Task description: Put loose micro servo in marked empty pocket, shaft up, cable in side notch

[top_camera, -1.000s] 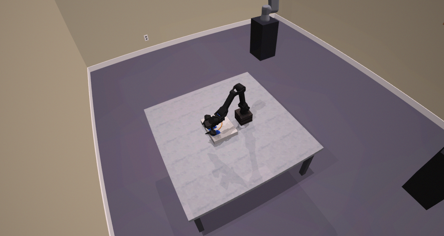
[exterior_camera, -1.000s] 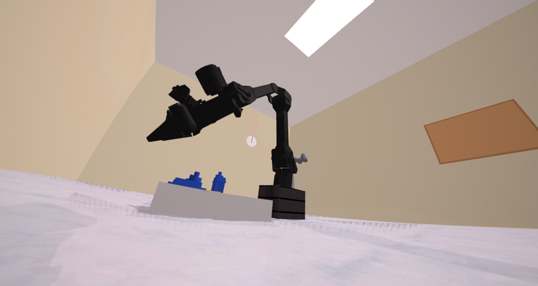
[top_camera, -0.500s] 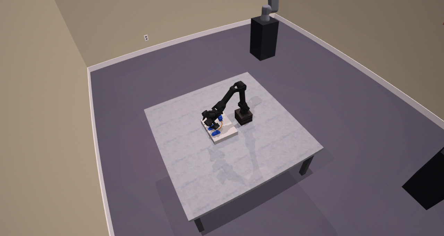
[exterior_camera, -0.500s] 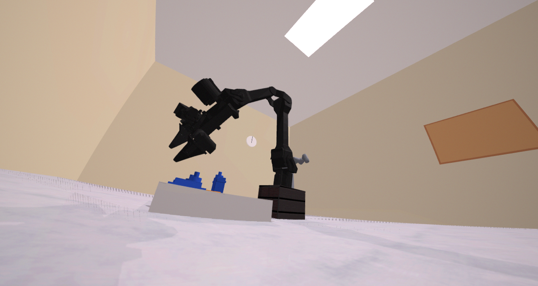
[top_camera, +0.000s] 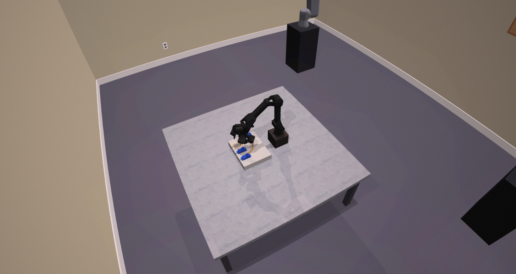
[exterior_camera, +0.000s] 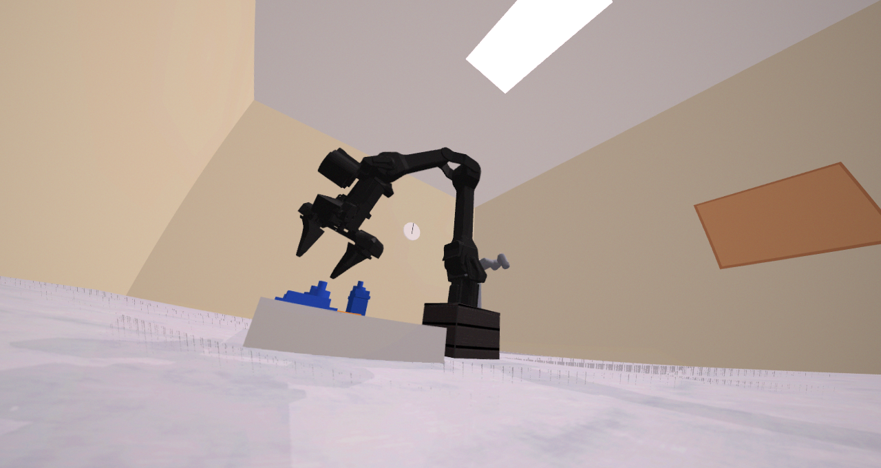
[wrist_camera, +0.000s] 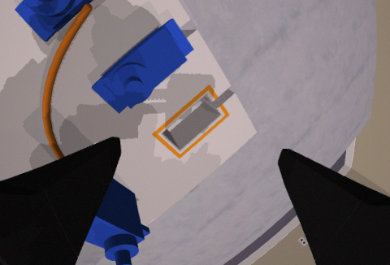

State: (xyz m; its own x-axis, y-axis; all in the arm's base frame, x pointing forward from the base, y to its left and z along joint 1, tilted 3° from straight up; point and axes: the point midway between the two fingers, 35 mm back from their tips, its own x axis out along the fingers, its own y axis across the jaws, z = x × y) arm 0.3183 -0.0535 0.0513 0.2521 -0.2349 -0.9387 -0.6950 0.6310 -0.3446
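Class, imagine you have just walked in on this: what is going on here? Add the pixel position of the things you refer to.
A black robot arm [top_camera: 277, 115] [exterior_camera: 464, 213] is holding its pincer [top_camera: 245, 139] [exterior_camera: 316, 267] [wrist_camera: 203, 151], open with nothing in it, above a pale deck [top_camera: 258, 160] [exterior_camera: 351, 338] [wrist_camera: 150, 200]. The pocket outlined in orange [wrist_camera: 192, 123] is unfilled. Two blue servos sit side by side on the deck, while the loose servo [wrist_camera: 115, 216] rests near one finger. It has yet to be gripped and fitted.

In the wrist view, the gripper partly hides the loose micro servo at 7 o'clock; its shaft runs off the bottom edge. From above, 1 grey arm is cropped at 1 o'clock.
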